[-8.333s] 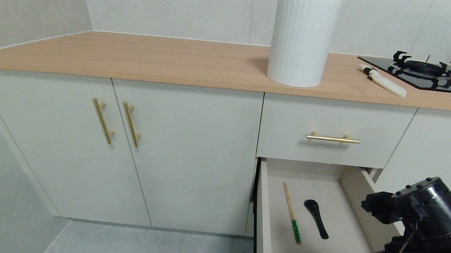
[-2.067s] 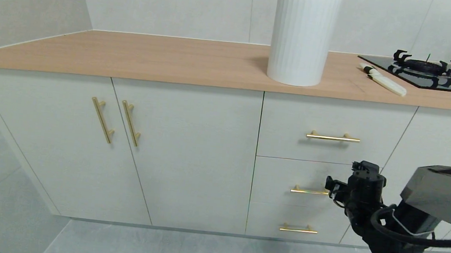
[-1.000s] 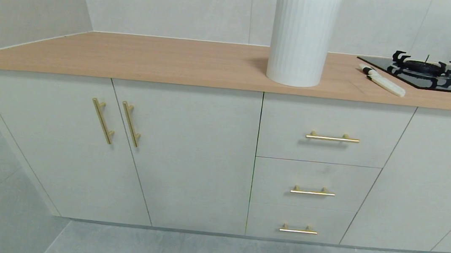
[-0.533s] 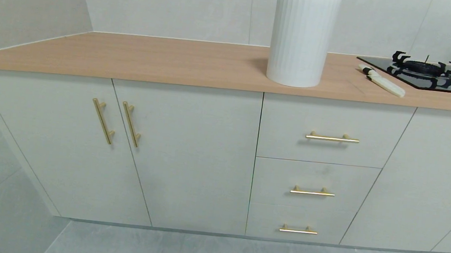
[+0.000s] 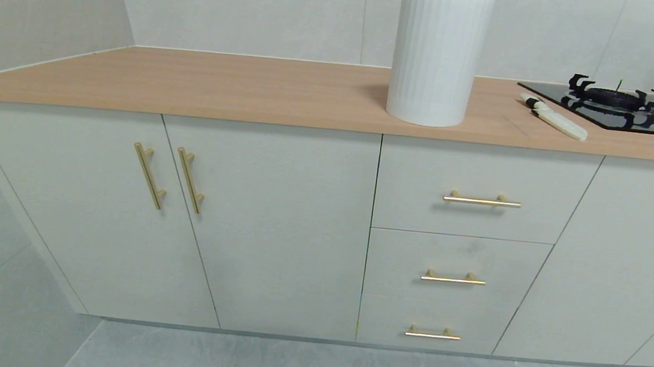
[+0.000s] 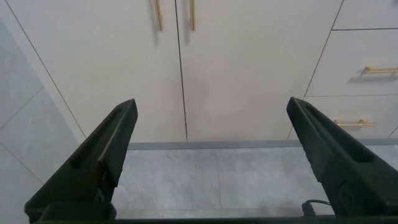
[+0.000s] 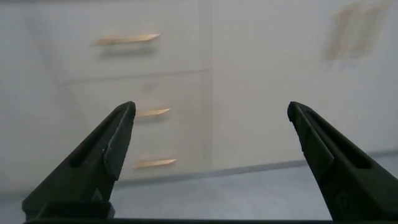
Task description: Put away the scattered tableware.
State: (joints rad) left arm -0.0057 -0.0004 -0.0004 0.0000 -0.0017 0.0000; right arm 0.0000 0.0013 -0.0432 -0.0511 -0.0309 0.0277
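In the head view, a pale utensil [image 5: 553, 117] lies on the wooden countertop [image 5: 221, 82] between a white ribbed canister [image 5: 437, 57] and the hob [image 5: 619, 109], above three shut drawers [image 5: 457, 257]. In the left wrist view, the left gripper [image 6: 211, 106] is spread wide and empty before cabinet doors [image 6: 249, 62]. In the right wrist view, the right gripper [image 7: 211, 107] is equally wide, holding nothing, facing the drawers.

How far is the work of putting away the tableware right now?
Done, it seems: the three grey drawers with brass handles are shut. In hand: nothing; the left gripper and the right gripper are open and empty. Left: nothing; one cream knife-like utensil with a black-and-white handle lies on the wooden countertop beside the black gas hob; it isn't part of the job.
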